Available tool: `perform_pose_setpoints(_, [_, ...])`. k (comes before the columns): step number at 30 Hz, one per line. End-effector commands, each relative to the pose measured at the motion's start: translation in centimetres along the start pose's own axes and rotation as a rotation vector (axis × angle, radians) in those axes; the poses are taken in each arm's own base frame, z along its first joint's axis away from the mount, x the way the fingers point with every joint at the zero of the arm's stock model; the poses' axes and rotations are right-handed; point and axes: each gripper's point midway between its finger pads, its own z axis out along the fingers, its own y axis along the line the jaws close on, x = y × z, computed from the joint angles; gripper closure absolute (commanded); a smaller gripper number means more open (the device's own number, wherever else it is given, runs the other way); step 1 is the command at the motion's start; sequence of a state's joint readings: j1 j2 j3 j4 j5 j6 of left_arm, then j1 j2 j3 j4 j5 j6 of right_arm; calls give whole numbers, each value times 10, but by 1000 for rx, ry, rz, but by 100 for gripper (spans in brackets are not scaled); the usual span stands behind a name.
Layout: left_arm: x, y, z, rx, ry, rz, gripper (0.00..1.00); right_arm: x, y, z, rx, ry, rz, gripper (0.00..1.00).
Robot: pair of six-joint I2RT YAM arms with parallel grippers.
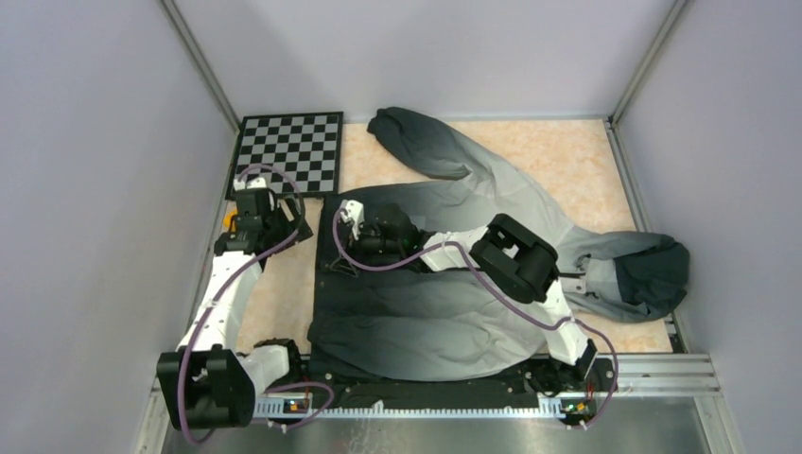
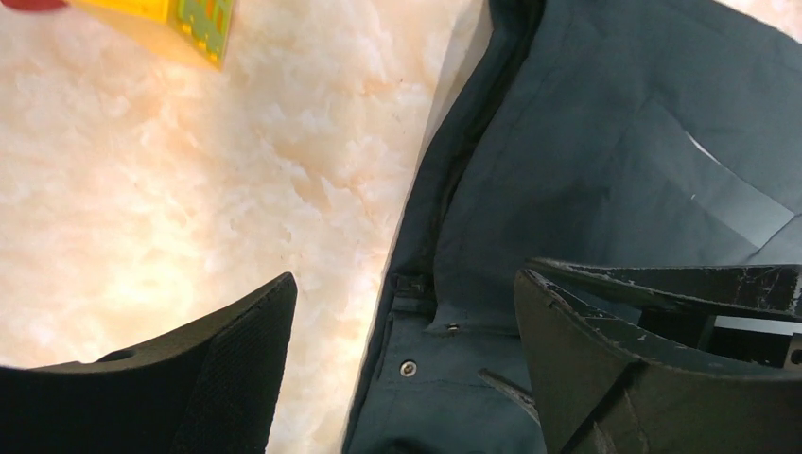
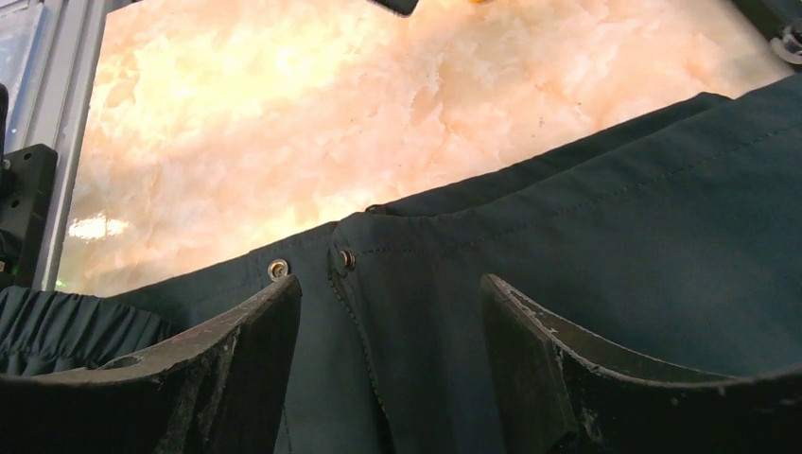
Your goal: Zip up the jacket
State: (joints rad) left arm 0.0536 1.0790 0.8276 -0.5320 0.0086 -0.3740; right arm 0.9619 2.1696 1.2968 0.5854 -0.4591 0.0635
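Observation:
The jacket (image 1: 444, 303) lies flat across the table, with its dark hem at the left and its dark hood (image 1: 653, 274) at the right. One sleeve (image 1: 435, 142) stretches to the back. My left gripper (image 1: 295, 227) is open just off the hem's far-left corner. In the left wrist view it (image 2: 405, 284) straddles the hem edge, a snap (image 2: 408, 368) and the zipper's end (image 2: 411, 284). My right gripper (image 1: 346, 218) is open over the hem. In the right wrist view it (image 3: 390, 284) hovers over the zipper line (image 3: 364, 359), below two snaps (image 3: 278, 270).
A black-and-white checkerboard (image 1: 288, 151) lies at the back left. A small yellow block (image 2: 180, 24) sits on the table left of the left gripper. Grey walls enclose the table, and a metal rail (image 1: 653, 374) runs along the front.

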Motion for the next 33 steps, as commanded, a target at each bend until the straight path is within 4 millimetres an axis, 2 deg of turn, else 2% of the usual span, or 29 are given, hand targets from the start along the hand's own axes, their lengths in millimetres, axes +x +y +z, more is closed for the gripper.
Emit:
perform_pose_setpoints(1, [14, 5, 2, -38, 44, -104, 12, -11, 13, 14, -92, -45, -58, 33])
perform_pose_setpoints(8, [26, -1, 0, 2, 82, -117, 17, -3, 10, 27, -77, -28, -61, 34])
perform_pose_setpoints(13, [31, -3, -1, 21, 106, -109, 19, -5, -1, 33, -17, -16, -24, 58])
perform_pose_setpoints(16, [36, -2, 1, 19, 121, -107, 19, -13, -1, 28, -3, -37, -26, 68])
perform_pose_setpoints(20, [37, -5, 2, 31, 131, -116, 19, -25, 0, 21, -29, -84, 3, 91])
perform_pose_setpoints(21, [38, -7, 3, 42, 133, -121, 19, -28, 0, 20, -42, -91, 17, 94])
perform_pose_setpoints(26, [50, -12, 10, 77, 161, -167, 22, -36, -5, 6, -113, -133, 97, 94])
perform_pose_setpoints(33, [92, -17, 24, 112, 282, -294, 41, -39, -7, -2, -258, -133, 166, 94])
